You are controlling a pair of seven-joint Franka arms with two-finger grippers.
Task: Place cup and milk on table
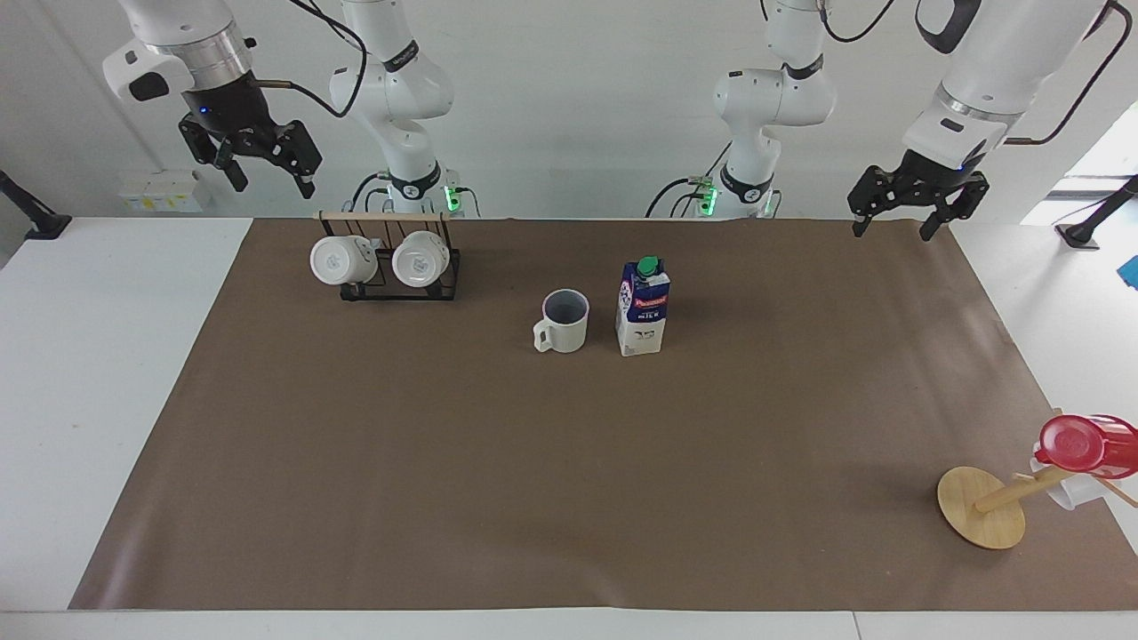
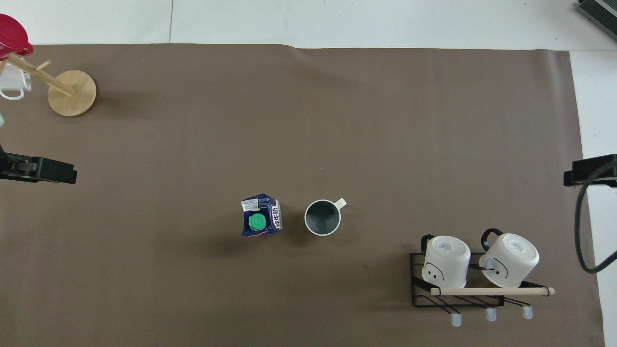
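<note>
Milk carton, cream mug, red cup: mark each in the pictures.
milk carton (image 1: pixel 643 307), facing view, front label panel
cream mug (image 1: pixel 566 331), facing view, outer wall
red cup (image 1: pixel 1078 443), facing view, round base

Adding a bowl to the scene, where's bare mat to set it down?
Broad bare mat farther from the robots than the cup and milk, out to the wooden stand. Also between milk and the left arm's end. Crowded: cup beside milk; the mug rack.

Left end effector (image 2: pixel 53 174) at view edge over brown mat (image 2: pixel 337 120). Milk (image 2: pixel 261 222) and cup (image 2: pixel 322 218) upright, just beside each other, well apart from it.
</note>
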